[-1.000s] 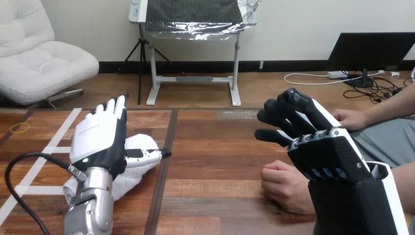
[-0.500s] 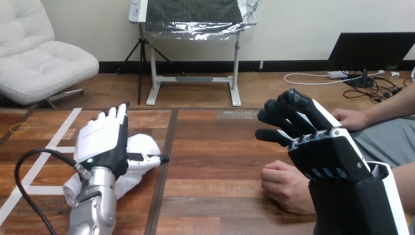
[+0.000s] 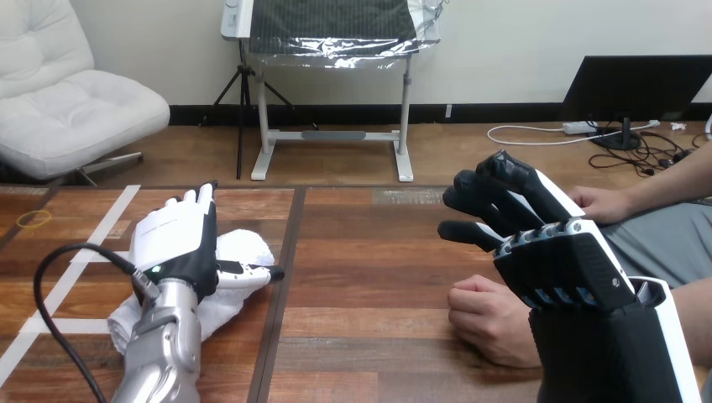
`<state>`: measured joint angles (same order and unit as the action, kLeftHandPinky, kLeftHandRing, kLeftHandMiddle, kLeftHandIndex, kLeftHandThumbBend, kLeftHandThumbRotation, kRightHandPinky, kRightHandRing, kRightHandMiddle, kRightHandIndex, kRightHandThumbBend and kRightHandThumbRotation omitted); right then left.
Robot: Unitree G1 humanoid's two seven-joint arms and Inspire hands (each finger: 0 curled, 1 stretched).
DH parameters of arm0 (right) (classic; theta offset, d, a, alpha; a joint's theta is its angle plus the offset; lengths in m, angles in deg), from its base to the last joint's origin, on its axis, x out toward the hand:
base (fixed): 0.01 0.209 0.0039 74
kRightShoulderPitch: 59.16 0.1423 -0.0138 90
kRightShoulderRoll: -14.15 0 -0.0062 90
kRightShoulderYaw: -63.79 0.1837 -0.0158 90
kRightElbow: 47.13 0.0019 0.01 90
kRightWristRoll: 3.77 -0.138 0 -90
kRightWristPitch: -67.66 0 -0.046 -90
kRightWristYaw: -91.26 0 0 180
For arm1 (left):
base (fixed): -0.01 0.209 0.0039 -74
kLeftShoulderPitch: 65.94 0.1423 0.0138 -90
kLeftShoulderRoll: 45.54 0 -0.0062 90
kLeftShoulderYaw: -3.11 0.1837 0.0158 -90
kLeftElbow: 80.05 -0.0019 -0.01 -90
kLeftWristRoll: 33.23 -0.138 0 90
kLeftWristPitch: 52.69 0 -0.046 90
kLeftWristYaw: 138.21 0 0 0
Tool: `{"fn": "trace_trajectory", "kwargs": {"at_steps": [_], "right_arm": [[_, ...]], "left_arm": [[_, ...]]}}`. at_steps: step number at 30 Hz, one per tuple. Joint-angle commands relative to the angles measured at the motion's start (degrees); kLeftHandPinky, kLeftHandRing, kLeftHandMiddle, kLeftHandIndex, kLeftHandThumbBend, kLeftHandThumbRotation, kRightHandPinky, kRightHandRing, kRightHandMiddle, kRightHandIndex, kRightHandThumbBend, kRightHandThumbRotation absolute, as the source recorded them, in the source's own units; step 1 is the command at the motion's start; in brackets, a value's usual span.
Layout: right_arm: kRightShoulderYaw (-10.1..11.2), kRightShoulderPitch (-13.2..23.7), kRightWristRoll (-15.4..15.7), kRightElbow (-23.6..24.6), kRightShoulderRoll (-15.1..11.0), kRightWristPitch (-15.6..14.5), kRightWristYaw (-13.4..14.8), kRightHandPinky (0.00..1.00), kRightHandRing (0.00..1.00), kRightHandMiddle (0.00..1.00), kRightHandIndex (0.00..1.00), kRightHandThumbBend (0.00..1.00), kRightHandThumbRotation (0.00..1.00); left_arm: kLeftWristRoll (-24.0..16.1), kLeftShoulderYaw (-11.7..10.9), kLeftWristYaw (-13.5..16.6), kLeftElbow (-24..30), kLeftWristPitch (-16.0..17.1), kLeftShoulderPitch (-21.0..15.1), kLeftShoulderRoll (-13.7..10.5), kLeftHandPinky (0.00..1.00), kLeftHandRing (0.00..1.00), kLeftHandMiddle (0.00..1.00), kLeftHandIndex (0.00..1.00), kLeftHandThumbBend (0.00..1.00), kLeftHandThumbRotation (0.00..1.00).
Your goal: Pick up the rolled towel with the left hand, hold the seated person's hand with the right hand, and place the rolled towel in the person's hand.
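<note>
A white rolled towel (image 3: 238,252) lies on the left part of the wooden table (image 3: 369,252). My left hand (image 3: 176,243) rests over it, fingers straight and pointing away, thumb stretched to the right across the roll. My right hand (image 3: 520,227) hovers above the table at the right, fingers loosely bent and holding nothing. Just below it the person's hand (image 3: 487,319) rests on the table as a loose fist, apart from my hand. The person's other hand (image 3: 600,204) lies farther back at the right edge.
White tape lines (image 3: 75,269) mark the table's left part. A yellow rubber band (image 3: 34,219) lies near the far left edge. A dark seam (image 3: 281,277) splits the tabletop down the middle.
My left hand has sunk lower onto the towel and shifted slightly right. My right hand and the person's hands have stayed still.
</note>
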<state>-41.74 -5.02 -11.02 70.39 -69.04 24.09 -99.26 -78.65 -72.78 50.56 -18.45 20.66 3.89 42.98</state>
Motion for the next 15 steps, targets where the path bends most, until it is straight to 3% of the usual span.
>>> {"fn": "trace_trajectory", "kwargs": {"at_steps": [1,15], "right_arm": [[0.47,2.71,-0.67,0.35,0.55,0.52,0.01,0.76,0.83,0.84,0.86,0.93,1.0],[0.66,2.81,0.01,-0.01,0.91,0.91,0.21,0.75,0.83,0.84,0.86,0.94,1.0]], "left_arm": [[0.27,0.94,1.06,-2.44,0.09,-6.42,0.04,1.0,1.0,1.0,1.0,1.0,0.49],[1.24,2.19,2.24,-9.12,1.17,-9.9,0.28,1.0,1.0,1.0,1.0,1.0,0.48]]}}
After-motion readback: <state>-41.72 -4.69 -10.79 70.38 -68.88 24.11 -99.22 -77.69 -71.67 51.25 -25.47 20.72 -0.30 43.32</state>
